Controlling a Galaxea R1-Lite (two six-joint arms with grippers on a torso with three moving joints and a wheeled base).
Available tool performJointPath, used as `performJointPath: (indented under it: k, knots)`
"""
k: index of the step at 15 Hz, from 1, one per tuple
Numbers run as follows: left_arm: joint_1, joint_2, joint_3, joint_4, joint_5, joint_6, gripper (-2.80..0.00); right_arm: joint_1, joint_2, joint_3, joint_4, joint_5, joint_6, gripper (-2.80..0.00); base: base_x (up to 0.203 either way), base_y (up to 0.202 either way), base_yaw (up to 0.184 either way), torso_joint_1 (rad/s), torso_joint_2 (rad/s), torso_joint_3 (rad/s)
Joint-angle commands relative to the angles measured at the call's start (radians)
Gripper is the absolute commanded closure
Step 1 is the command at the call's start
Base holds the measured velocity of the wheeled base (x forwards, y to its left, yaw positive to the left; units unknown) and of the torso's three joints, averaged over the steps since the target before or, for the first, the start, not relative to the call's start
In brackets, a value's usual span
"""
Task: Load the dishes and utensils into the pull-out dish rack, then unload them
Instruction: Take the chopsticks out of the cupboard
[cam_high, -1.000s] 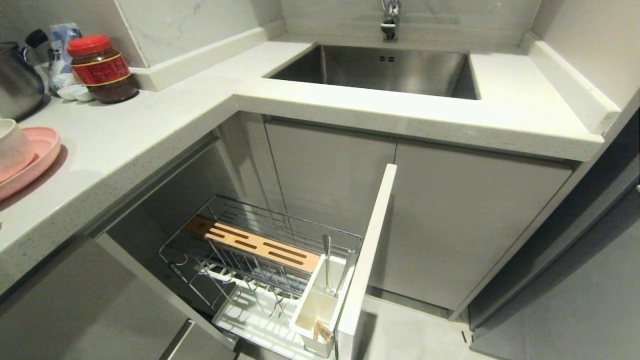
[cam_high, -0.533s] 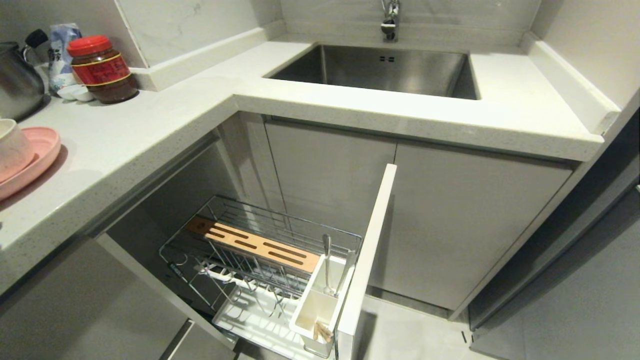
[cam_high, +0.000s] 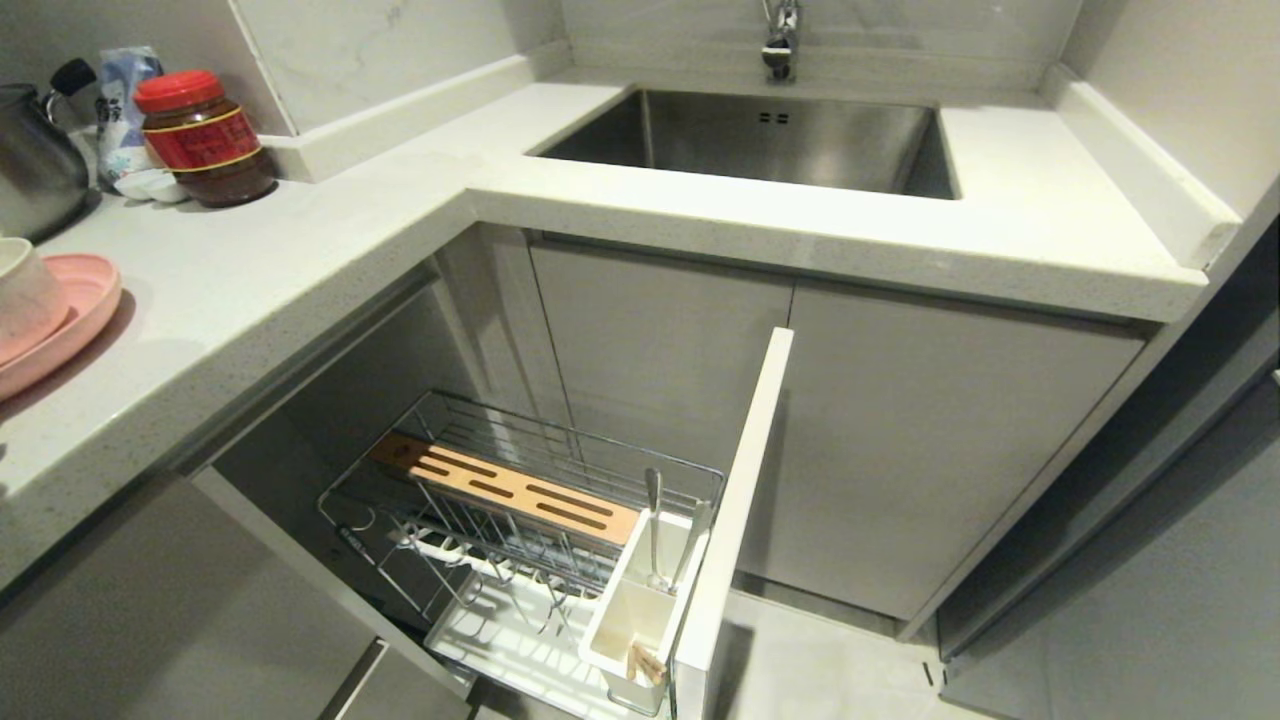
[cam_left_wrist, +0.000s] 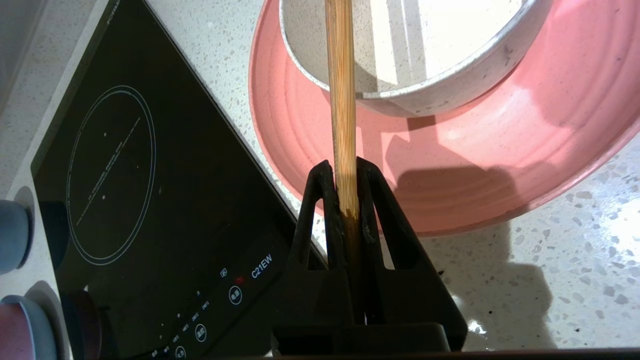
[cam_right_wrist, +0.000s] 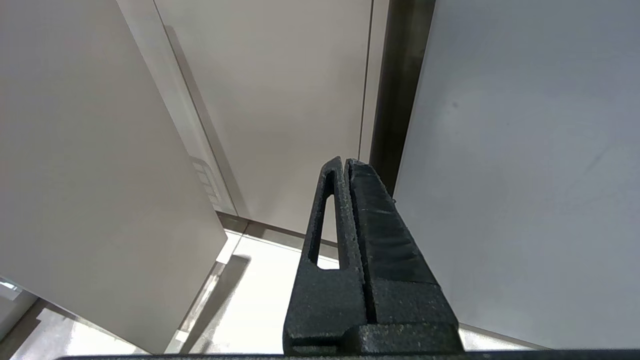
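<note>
In the left wrist view my left gripper (cam_left_wrist: 344, 167) is shut on a light wooden chopstick (cam_left_wrist: 341, 75). The stick reaches out over the pale-pink plate (cam_left_wrist: 475, 165) and the rim of the cream-white bowl (cam_left_wrist: 425, 85) that sits in it. The head view shows plate (cam_high: 70, 320) and bowl (cam_high: 22, 295) at the counter's left edge, with neither arm visible. The pull-out dish rack (cam_high: 500, 490) stands drawn out below, and metal cutlery (cam_high: 655, 530) stands in its white cutlery box (cam_high: 625, 615). My right gripper (cam_right_wrist: 345, 162) is shut and empty, low beside the cabinet fronts.
A black induction cooktop (cam_left_wrist: 140, 190) lies right beside the plate. A red-lidded jar (cam_high: 200, 135) and a steel kettle (cam_high: 35, 165) stand at the back left of the counter. The sink (cam_high: 770, 135) is ahead. The rack's white front panel (cam_high: 735, 510) juts out.
</note>
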Motion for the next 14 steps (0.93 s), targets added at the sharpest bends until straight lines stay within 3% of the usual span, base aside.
performJointPath:
  k: [1,14]
  knots:
    - [0.001,0.002,0.006,0.004,0.004,0.001,-2.8,0.0,-0.001,0.026,-0.001,0.0,0.0,0.0,0.0,0.0,0.0,0.0,0.0,0.0]
    - [-0.001,-0.019,-0.019,-0.016,-0.001,-0.01,-2.8,0.0,0.001,0.026,-0.001,0.0,0.0,0.0,0.0,0.0,0.0,0.0,0.0,0.0]
